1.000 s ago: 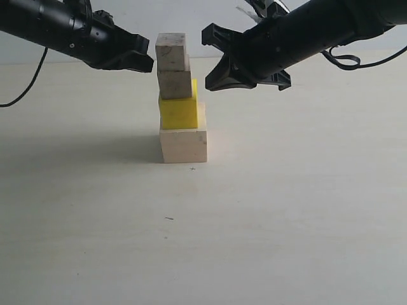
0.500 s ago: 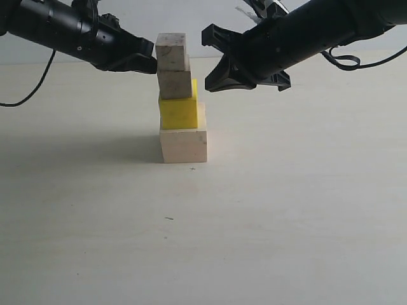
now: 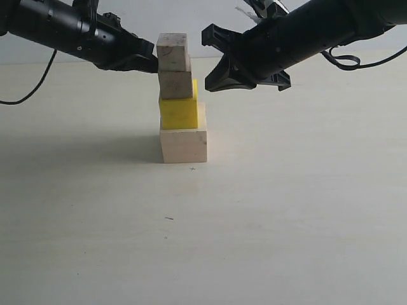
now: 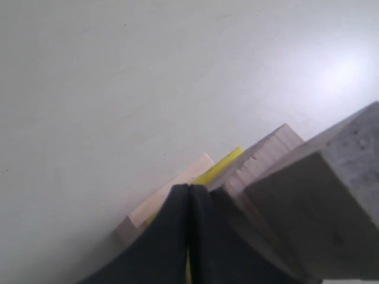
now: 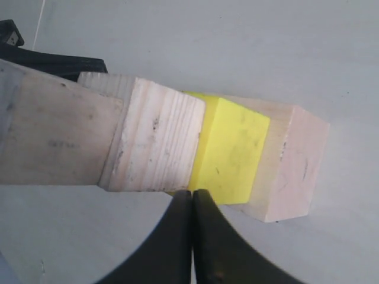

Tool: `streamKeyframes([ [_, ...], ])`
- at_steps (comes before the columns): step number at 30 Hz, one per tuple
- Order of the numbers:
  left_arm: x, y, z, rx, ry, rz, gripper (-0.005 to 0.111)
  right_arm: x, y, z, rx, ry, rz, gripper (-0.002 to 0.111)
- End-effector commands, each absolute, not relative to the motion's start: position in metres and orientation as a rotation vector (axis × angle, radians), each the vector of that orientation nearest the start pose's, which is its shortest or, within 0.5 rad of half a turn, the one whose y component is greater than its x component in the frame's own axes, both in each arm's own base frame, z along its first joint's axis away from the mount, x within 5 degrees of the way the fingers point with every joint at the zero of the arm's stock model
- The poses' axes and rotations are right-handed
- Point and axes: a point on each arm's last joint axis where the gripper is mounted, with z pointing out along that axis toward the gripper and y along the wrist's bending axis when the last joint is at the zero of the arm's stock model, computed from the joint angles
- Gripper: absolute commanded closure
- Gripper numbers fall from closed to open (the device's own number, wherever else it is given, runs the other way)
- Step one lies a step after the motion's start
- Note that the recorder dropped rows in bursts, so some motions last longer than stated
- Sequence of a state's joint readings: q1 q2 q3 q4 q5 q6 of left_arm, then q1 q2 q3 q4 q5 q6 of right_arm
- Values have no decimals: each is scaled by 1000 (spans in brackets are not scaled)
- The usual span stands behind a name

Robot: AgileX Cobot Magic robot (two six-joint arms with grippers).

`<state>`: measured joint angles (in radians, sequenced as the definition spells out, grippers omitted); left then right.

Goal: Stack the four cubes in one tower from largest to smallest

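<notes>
The four cubes stand as one tower on the table. The largest pale cube (image 3: 184,145) is at the bottom, then the yellow cube (image 3: 179,112), the layered-grain wood cube (image 3: 175,84) and the smallest cube (image 3: 172,51) on top. The upper cubes sit toward the left edge of the bottom one. My left gripper (image 3: 152,63) is shut and empty, its tip at the left side of the smallest cube; contact cannot be told. My right gripper (image 3: 208,86) is shut and empty, just right of the tower and apart from it. The right wrist view shows its tips (image 5: 192,192) beside the yellow cube (image 5: 231,151).
The pale tabletop (image 3: 286,210) stretches around the tower. A black cable (image 3: 28,86) hangs from the left arm at the far left, and another loops behind the right arm (image 3: 346,61).
My left gripper has moved right, up to the left side of the smallest cube. The top of the tower has shifted slightly right; the lower cubes and the right gripper have not moved.
</notes>
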<state>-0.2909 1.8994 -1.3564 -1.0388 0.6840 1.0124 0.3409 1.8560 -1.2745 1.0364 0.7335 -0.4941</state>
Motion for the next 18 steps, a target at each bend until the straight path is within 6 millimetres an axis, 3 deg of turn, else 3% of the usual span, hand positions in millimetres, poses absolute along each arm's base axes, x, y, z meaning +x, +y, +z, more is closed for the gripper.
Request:
streamKeyframes([
  [1,382,-166,234,700,2262,-802,107,353,178,227,-208,2551,1052,108],
  [6,384,-153,245,665,2243,-786,107,354,176,231,-209,2523,1022,108],
  [11,382,-139,261,630,2214,-807,107,352,172,250,-205,2447,975,108],
  [18,374,-142,270,694,2179,-929,107,349,172,258,-220,2432,983,108],
])
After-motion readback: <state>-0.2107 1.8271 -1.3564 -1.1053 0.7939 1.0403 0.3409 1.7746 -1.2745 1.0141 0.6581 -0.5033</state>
